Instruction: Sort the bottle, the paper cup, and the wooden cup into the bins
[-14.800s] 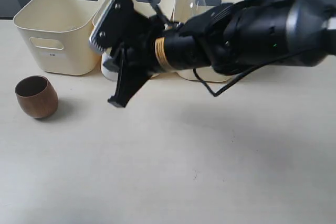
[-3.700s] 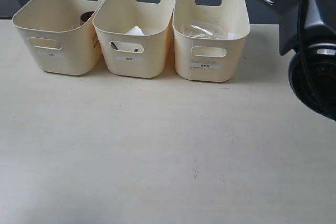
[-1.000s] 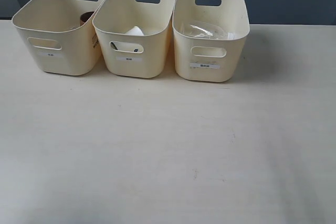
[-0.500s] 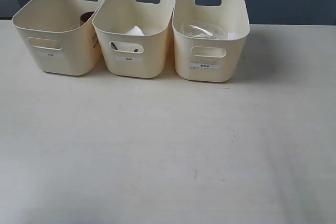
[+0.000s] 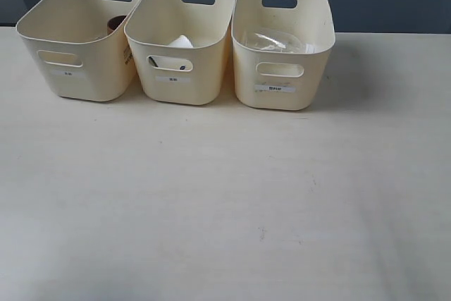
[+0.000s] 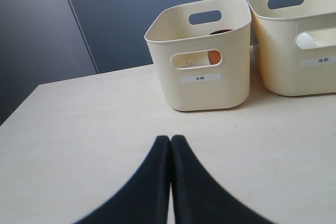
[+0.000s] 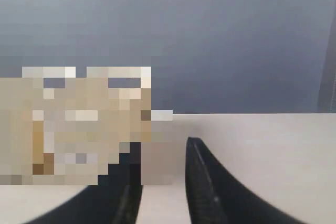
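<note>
Three cream bins, one wooden cup, one paper cup, seemingly one clear bottle

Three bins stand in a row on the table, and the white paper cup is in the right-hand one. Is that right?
Not quite: the paper cup is in the middle bin, as the exterior view shows. The right-hand bin holds the bottle.

Most of wooden cup hidden by L bin wall; pixel patch blurs pt of R wrist view.
</note>
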You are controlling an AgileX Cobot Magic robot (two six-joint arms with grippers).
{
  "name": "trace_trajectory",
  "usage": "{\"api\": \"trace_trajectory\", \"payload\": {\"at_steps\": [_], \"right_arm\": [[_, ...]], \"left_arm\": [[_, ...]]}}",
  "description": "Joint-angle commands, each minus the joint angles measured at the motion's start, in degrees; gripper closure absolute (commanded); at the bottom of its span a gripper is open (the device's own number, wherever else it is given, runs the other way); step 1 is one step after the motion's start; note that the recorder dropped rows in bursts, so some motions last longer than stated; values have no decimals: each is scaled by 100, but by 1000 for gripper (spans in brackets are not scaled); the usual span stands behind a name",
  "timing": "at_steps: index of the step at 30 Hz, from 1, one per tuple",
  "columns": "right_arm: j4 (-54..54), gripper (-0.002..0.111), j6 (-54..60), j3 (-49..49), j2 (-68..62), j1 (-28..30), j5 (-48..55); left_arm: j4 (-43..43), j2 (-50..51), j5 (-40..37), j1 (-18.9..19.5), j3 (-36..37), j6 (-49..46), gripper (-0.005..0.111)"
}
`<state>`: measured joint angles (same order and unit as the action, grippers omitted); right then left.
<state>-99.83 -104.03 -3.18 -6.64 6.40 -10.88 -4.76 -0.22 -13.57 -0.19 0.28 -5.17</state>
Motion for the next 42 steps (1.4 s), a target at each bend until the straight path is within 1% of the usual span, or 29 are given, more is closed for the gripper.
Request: {"api": "trace_trajectory", "payload": {"at_steps": [1, 20, 22, 23, 24, 25, 28, 30, 32, 34, 36, 38, 39, 40, 42], "right_arm": [[-12, 80, -4, 27, 29, 30, -148], [-12, 80, -89, 87, 29, 30, -412], [-12, 80, -17, 87, 29, 30, -624], [-12, 80, 189, 104, 29, 30, -691], [244, 80, 514, 157, 29, 30, -716], [743, 80, 1045, 242, 29, 30, -727], [2503, 80, 2666, 318, 29, 30, -744], [3000, 80, 3028, 318, 29, 20, -716], [3782, 80, 3843, 318, 29, 20, -772], [4310, 80, 4360, 318, 29, 9, -682], [5012, 80, 4929, 318, 29, -29, -460], [5926, 80, 5713, 318, 29, -143, -22], [6364, 80, 6237, 318, 29, -195, 238], [7038, 80, 6843, 318, 29, -264, 467], [7892, 80, 7943, 318, 57, -348, 741]], "left_arm": [[13, 22, 26, -4, -28, -5, 107], [13, 22, 26, -4, -28, 6, 107], [13, 22, 26, -4, -28, 6, 107], [13, 22, 26, -4, -28, 6, 107], [13, 22, 26, -4, -28, 6, 107], [13, 22, 26, -4, -28, 6, 107], [13, 22, 26, -4, -28, 6, 107], [13, 22, 26, -4, -28, 6, 107], [13, 22, 26, -4, -28, 6, 107], [13, 22, 26, -4, -28, 6, 107], [13, 22, 26, -4, -28, 6, 107], [13, 22, 26, -4, -28, 6, 107], [13, 22, 26, -4, -28, 6, 107], [13, 22, 26, -4, -28, 6, 107], [13, 22, 26, -4, -28, 6, 107]]}}
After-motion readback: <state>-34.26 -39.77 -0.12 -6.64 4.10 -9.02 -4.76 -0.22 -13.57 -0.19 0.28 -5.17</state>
